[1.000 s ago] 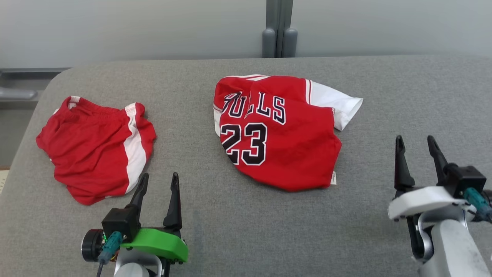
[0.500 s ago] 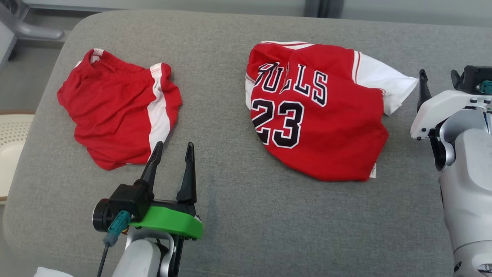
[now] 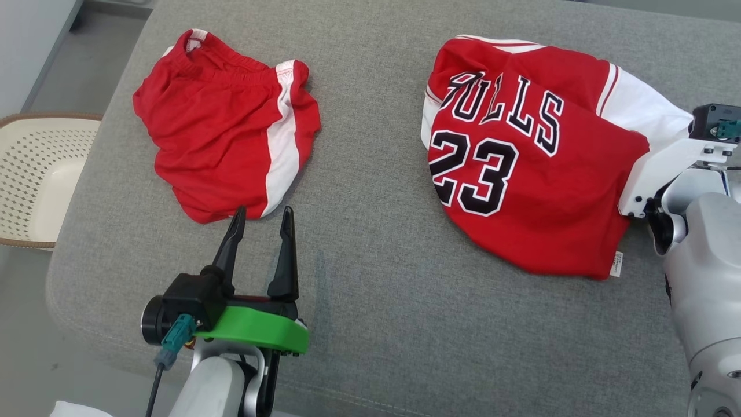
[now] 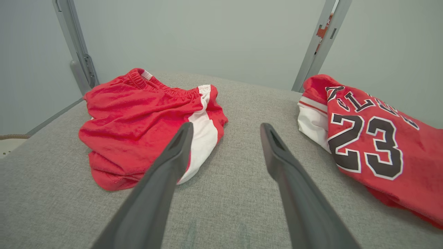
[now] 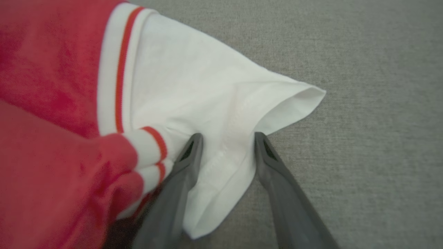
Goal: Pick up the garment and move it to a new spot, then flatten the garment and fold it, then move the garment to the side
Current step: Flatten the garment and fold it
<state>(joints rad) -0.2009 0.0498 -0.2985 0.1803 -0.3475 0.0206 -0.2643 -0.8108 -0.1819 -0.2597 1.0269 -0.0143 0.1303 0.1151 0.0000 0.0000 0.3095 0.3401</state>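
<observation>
The garment, a red jersey (image 3: 521, 174) with "BULLS 23" on it, lies crumpled on the right of the grey padded surface (image 3: 376, 278). It also shows in the left wrist view (image 4: 373, 145). Its white sleeve (image 5: 207, 86) points right. My right gripper (image 5: 226, 138) is down on that sleeve, one finger on each side of the cloth, jaws still apart. In the head view its fingers are hidden under its white wrist mount (image 3: 666, 162). My left gripper (image 3: 263, 214) hovers open and empty near the front, just below the red shorts (image 3: 226, 121).
The red shorts (image 4: 138, 117) with a white stripe lie at the left. A pale perforated basket (image 3: 35, 174) stands on the floor beyond the surface's left edge. Bare grey surface lies between the two garments and along the front.
The head camera has tilted down and turned. My right gripper has gone forward onto the white sleeve and its jaws have narrowed a little. The left gripper stays open.
</observation>
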